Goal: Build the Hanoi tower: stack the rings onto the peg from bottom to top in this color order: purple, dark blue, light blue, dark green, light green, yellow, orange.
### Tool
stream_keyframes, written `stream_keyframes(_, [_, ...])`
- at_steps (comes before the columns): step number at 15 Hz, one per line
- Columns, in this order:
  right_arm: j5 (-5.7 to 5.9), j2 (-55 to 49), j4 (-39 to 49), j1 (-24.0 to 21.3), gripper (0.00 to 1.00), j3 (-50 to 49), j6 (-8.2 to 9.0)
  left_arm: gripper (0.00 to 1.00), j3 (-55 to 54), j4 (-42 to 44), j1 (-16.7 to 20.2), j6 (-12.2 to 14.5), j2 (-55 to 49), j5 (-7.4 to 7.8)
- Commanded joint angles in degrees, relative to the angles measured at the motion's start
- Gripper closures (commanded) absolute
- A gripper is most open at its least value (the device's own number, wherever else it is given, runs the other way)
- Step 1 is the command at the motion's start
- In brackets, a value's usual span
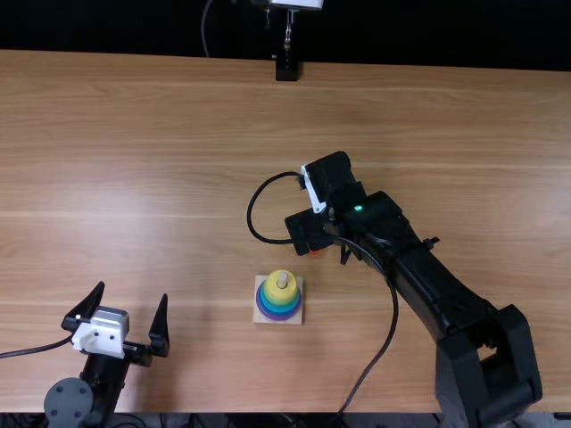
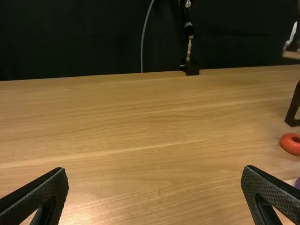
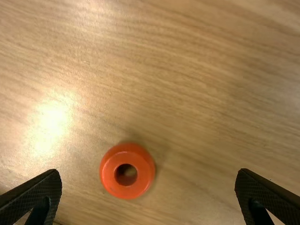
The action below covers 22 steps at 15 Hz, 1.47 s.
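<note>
Orange ring (image 3: pixel 144 169): lying flat on the tabletop (image 1: pixel 134 160), hole facing up, in the space in front of the right hand (image 3: pixel 149 172) and off to one side of its midline. The right hand is hanging spread, pinching nothing. The left hand (image 1: pixel 132 292) is also holding its fingers apart, empty, well away from the stack.

Handling (judged): the ring is looking light, stiff and smooth, unlikely to be fragile; its rounded wall could be slipping or rolling under an uneven pinch. Best hold: straight across the outer wall, below the top curve, leaving the hole free for the peg (image 1: pixel 282 278).

Stack: the yellow ring (image 1: pixel 277 294) is sitting uppermost around the peg, blue and purple bands showing below, all resting on a pale square base (image 1: pixel 297 316). Orange is presumably the one ring remaining.

Surface: light brown wood grain, reflecting a bright patch of light near the ring. Room: a black backdrop (image 2: pixel 93 37) is hanging beyond the far edge, a grey cable (image 2: pixel 145 33) running down in front of it.
</note>
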Motion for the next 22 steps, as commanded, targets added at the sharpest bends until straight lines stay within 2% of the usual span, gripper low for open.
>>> stream_keyframes(1, [0.08, 2.68, -0.06, 0.57, 0.00, -1.08, 0.37, 0.00, -2.87, -0.83, -0.01, 0.34, -0.69, 1.16])
stream_keyframes(20, [0.40, 8.04, -0.90, 0.65, 0.00, 0.67, 0.37, 0.00, -2.87, -0.83, -0.01, 0.34, -0.69, 1.16])
stream_keyframes(22, [0.08, 8.04, -0.80, 0.57, 0.70, 0.50, 0.48, 0.00, -2.87, -0.83, -0.01, 0.34, -0.69, 1.16])
